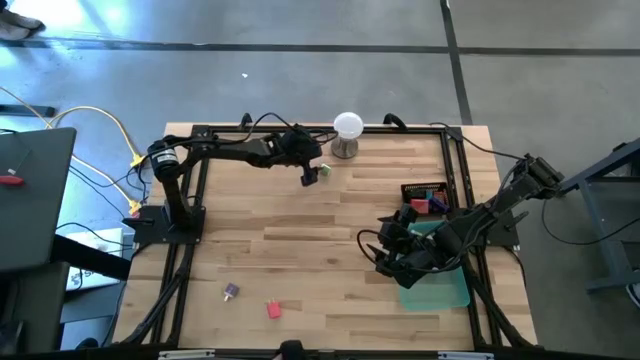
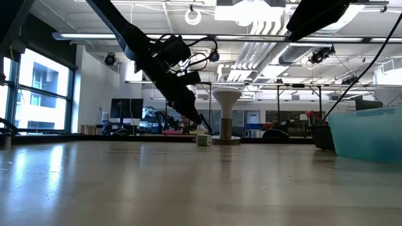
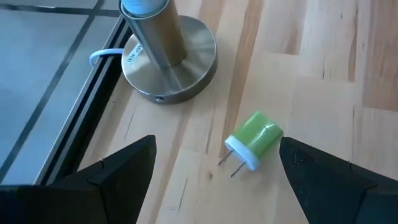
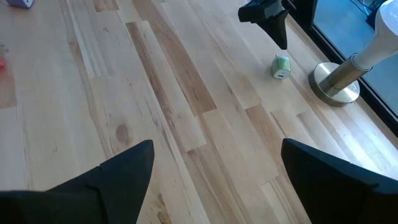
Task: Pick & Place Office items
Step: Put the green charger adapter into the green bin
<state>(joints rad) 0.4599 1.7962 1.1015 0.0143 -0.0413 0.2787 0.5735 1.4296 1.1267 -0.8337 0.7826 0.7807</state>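
A pale green and white plug piece [image 3: 254, 140] with two metal prongs lies on its side on the wooden table, close to the metal stand of the white ball [image 1: 347, 130]. It also shows in the high view [image 1: 325, 171] and the low view [image 2: 202, 140]. My left gripper [image 3: 216, 152] hangs open just above and short of it, slanting down, touching nothing. My right gripper [image 4: 216, 152] waits open above the table at the right, near the green tray [image 1: 440, 290]. A purple piece [image 1: 231, 291] and a red piece [image 1: 273, 310] lie at the near left.
The ball's round metal base [image 3: 169, 59] stands just beyond the green piece, beside the table's dark far rail [image 3: 87, 118]. A black holder [image 1: 410, 188] with red and purple pieces sits at the right, next to the translucent green tray [image 2: 370, 132]. The table's middle is bare wood.
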